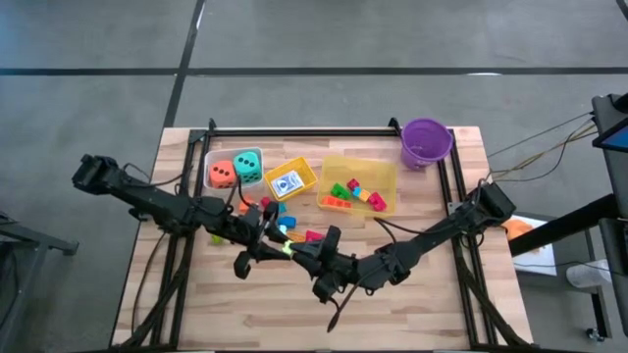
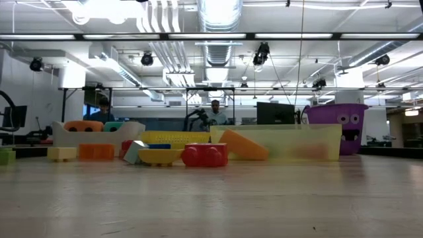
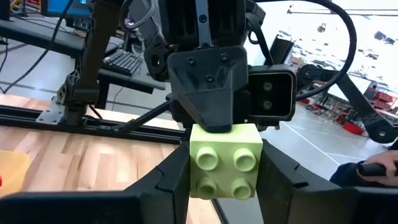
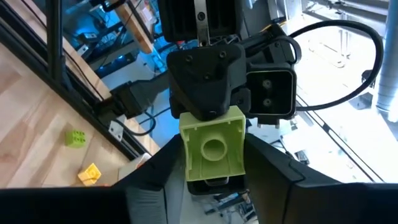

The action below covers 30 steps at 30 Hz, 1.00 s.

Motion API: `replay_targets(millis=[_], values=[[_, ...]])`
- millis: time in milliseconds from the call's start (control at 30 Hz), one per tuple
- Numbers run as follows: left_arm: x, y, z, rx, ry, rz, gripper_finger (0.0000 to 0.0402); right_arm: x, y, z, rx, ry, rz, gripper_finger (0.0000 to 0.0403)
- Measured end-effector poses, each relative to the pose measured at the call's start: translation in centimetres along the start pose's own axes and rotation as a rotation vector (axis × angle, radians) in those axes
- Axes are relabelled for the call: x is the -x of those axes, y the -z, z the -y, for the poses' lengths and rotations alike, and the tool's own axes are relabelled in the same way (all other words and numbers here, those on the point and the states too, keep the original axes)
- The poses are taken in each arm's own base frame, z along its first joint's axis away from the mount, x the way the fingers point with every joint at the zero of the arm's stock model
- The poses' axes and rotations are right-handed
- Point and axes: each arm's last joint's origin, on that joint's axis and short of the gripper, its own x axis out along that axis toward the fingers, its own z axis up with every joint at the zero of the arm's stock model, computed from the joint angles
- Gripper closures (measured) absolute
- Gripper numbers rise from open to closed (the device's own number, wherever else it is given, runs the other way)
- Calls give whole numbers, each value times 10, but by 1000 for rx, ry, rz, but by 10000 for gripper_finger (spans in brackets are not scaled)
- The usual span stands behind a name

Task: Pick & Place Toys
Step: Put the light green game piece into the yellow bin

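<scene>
A light green brick (image 3: 225,162) hangs in the air above the middle of the table, between my two grippers, which meet nose to nose. My left gripper (image 3: 225,183) is shut on it, with the studded face turned toward its wrist. My right gripper (image 4: 211,171) comes from the opposite side and is also shut on it, with the hollow underside (image 4: 212,151) facing its wrist. In the high view the brick (image 1: 287,250) is a small pale spot between the dark hands. Other toy bricks (image 1: 280,218) lie on the table beyond. My left gripper pinches the brick by two opposite side walls (image 3: 194,163) between its two fingers, which point level. The brick is lifted clear of the table. My right gripper pinches the brick's other two side walls (image 4: 186,149) between its fingers, level from the opposite side. One of its fingers (image 3: 211,106) lies over the wall between my left fingers.
At the back stand a clear bin with an orange and a teal die (image 1: 234,169), a yellow bin with the card box (image 1: 287,181), a bin holding several bricks (image 1: 358,188) and a purple bucket (image 1: 425,142). Black rails (image 1: 294,131) frame the table.
</scene>
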Motion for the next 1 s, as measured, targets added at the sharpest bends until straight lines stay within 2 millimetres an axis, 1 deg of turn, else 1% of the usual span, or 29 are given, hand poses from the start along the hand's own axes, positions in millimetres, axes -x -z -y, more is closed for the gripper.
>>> replay_targets(millis=[233,433,467,500,667,733,800,867,1000], values=[[0,0,0,-1,-4,3,277,-1,0,1,-8,1,2,254],[0,0,0,15,-8,6,277,-1,1,1,-32,1,2,252],[0,0,0,16,-10,6,270,-1,1,1,-32,3,-1,252],[0,0,0,16,-12,7,254,-1,1,1,-33,7,-9,252],[0,-1,-2,23,-33,20,133,-2,2,0,-71,14,-27,252],[0,-1,-1,28,-29,18,97,-1,2,0,-81,15,-28,251],[0,-1,-1,35,-20,15,71,-1,2,0,-87,16,-29,251],[0,-1,-1,37,-22,14,53,-1,2,0,-87,17,-32,251],[1,-2,-1,39,-24,8,37,-1,2,0,-119,22,-38,251]])
